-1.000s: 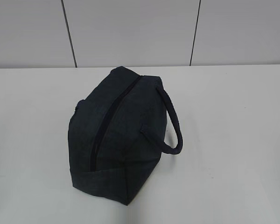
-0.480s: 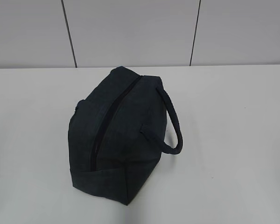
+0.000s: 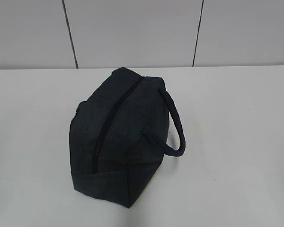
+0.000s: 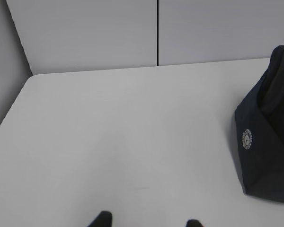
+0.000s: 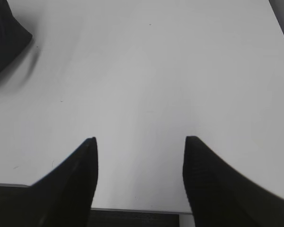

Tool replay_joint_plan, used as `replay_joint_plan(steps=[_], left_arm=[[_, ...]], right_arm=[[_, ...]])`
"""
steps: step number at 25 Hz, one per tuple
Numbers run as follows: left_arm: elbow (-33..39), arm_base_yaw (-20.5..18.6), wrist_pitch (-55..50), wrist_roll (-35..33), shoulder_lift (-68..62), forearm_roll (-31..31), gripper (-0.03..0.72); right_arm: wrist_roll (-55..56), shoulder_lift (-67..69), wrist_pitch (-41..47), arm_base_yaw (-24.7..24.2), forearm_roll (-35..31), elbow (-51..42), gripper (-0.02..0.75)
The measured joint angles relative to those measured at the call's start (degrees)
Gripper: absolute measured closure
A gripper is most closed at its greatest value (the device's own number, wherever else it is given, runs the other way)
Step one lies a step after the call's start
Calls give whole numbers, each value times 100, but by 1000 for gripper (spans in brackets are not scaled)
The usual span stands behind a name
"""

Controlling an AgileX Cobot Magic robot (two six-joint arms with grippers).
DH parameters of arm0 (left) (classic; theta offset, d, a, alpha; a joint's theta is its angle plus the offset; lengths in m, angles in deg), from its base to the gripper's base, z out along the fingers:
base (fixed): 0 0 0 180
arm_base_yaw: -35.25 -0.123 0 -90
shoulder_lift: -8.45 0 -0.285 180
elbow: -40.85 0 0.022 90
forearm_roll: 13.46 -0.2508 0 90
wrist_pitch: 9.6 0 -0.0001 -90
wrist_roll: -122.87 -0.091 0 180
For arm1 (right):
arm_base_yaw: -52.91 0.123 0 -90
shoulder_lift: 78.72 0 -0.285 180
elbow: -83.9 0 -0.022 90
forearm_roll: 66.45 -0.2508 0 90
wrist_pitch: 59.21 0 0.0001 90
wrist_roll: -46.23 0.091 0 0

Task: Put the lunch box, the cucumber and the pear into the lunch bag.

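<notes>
Lunch bag (image 3: 120,137): unmoved since before, zipped, long axis running near-to-far, up-left of the right gripper (image 5: 139,146), whose fingers stand spread and empty. Left gripper (image 4: 146,222): tips apart, bag to its right.

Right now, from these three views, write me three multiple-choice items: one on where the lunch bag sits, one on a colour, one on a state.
1. Where is the lunch bag?
A. On the white table, near its middle
B. Held in the air by a gripper
C. Hanging on the back wall

2. What colour is the bag's fabric?
A. Bright red
B. Dark navy
C. Yellow

3. How do the right gripper's fingers stand?
A. Shut on a pear
B. Shut on the bag's handle
C. Apart, with nothing between them

Answers:
1 A: in the exterior view the bag rests on the table, with no gripper at it.
2 B: its fabric looks dark navy, nearly black, in the exterior and left wrist views.
3 C: the right wrist view shows only bare tabletop between the two fingers.
</notes>
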State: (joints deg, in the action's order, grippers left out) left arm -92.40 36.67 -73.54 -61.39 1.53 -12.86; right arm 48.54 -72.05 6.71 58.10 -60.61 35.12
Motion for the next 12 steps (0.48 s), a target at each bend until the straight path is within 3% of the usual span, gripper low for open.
replay_joint_plan(steps=[12], left_arm=[[0,0,0,0,0,0,401]], right_arm=[[0,0,0,0,0,0,294]])
